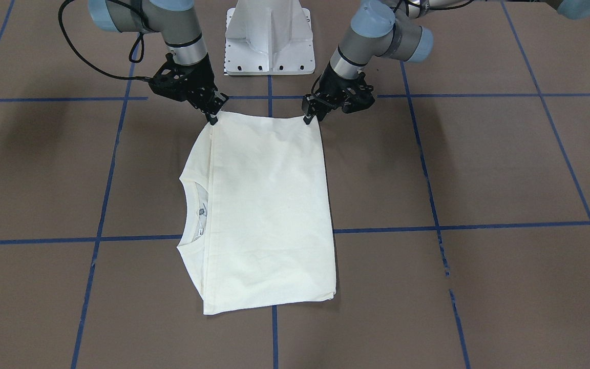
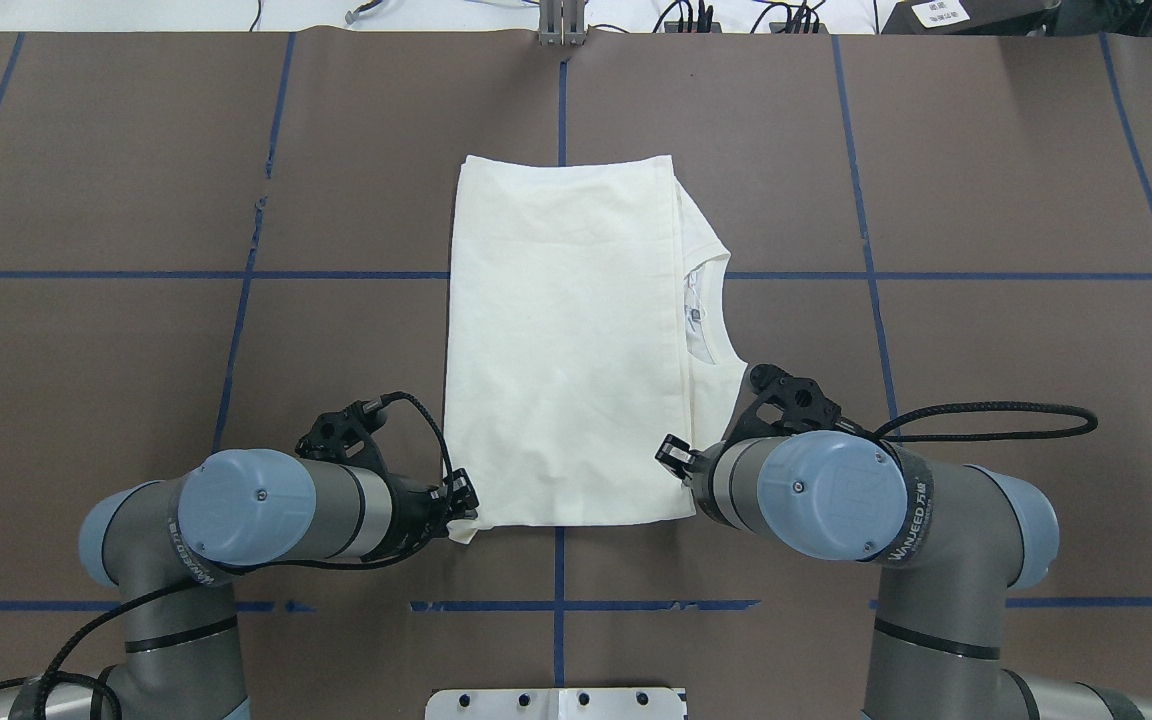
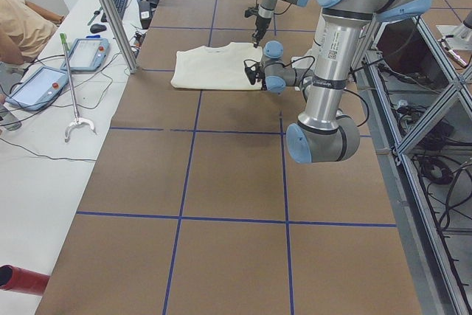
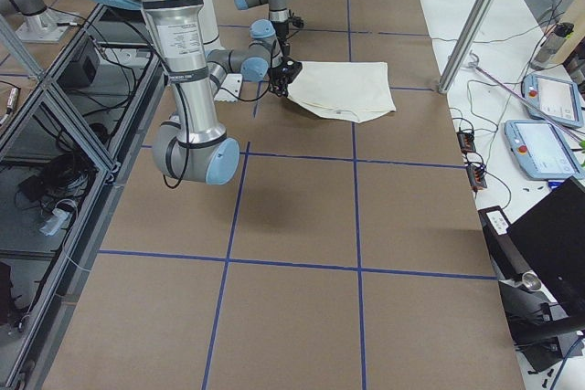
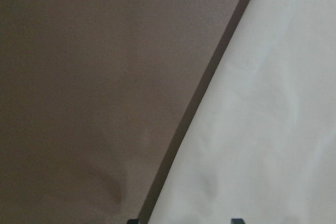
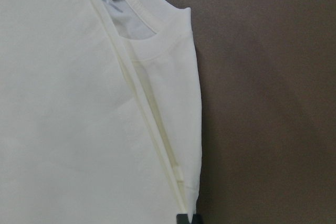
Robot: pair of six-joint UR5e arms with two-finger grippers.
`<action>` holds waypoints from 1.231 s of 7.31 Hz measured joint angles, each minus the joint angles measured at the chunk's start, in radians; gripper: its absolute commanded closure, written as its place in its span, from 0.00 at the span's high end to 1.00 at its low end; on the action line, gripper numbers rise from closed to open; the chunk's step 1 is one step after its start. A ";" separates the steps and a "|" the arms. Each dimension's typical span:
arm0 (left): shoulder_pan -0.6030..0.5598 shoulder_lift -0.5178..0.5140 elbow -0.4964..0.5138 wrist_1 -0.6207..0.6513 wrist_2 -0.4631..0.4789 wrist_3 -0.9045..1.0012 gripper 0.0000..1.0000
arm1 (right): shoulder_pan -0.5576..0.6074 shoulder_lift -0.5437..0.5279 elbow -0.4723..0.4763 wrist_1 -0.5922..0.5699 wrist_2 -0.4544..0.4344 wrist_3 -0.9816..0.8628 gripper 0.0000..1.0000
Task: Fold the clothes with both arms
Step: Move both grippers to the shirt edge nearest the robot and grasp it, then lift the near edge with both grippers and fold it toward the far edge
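Observation:
The cream-white T-shirt [image 1: 269,205] lies folded into a tall rectangle on the table, plain side up; the cat print is hidden. Its collar [image 2: 706,310] with a small label shows on the robot's right. My left gripper [image 1: 308,119] is down at the shirt's near left corner [image 2: 463,520]. In the left wrist view its fingertips [image 5: 236,220] stand apart across the shirt's edge [image 5: 252,129]. My right gripper [image 1: 213,118] is at the near right corner. In the right wrist view it [image 6: 185,219] is closed on the folded edge [image 6: 157,129].
The brown table [image 2: 986,350] is marked with blue tape lines. The white pedestal base [image 1: 269,36] stands behind the shirt's near edge. Operators' tablets [image 3: 44,82] and cables lie on a white bench at the far side.

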 measured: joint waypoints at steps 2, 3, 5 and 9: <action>0.007 0.001 0.000 0.014 0.001 0.000 0.00 | 0.000 0.000 0.004 0.000 0.000 0.000 0.00; 0.007 0.002 -0.001 0.016 0.004 -0.001 0.00 | 0.001 0.000 0.005 0.000 0.000 0.000 0.00; 0.004 0.004 -0.008 0.018 0.012 0.000 0.00 | 0.001 -0.001 0.005 0.000 0.000 0.000 0.00; 0.071 0.077 -0.310 0.163 0.014 -0.098 0.00 | -0.036 -0.069 0.143 -0.001 -0.002 0.021 0.00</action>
